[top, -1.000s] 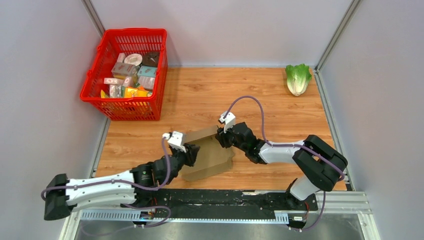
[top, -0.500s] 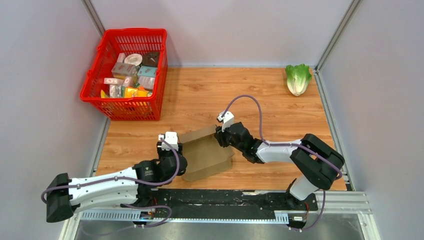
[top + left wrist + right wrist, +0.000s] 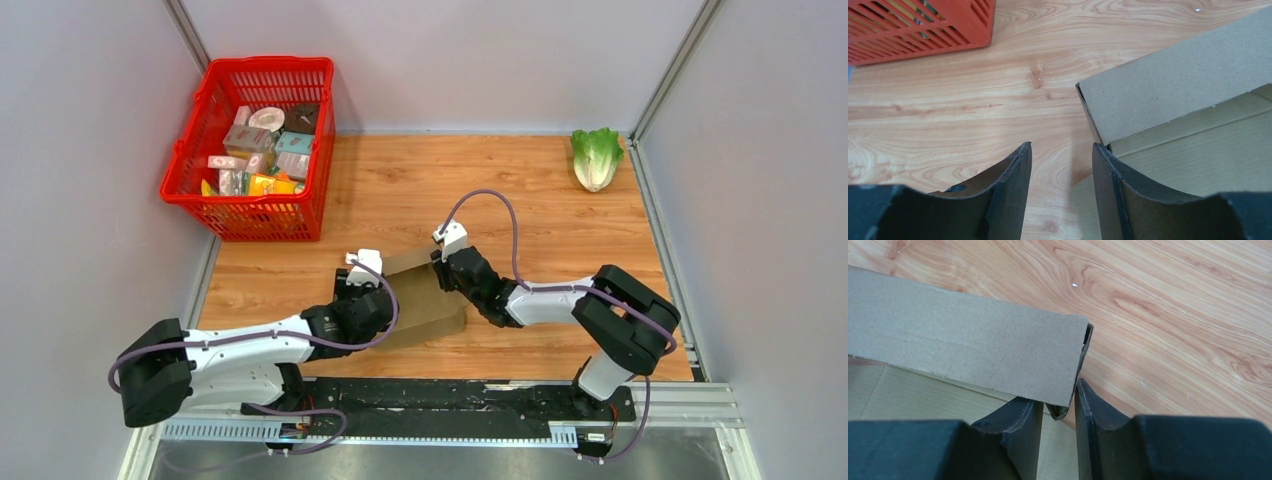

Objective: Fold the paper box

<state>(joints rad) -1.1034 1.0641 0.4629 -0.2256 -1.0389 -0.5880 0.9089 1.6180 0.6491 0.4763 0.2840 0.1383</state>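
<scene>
Top external view showed the paper box (image 3: 430,305) on the wooden table (image 3: 560,210), well apart from the red basket (image 3: 245,218) and nearer the arm bases, with its far wall raised. The left gripper (image 3: 1062,150) stood at the box end nearer the basket, its jaws apart around nothing. The right gripper (image 3: 1058,401) was clamped on the raised wall's corner farther from the basket.

One paper box (image 3: 427,305), one basket (image 3: 245,218), one lettuce (image 3: 596,157).
</scene>
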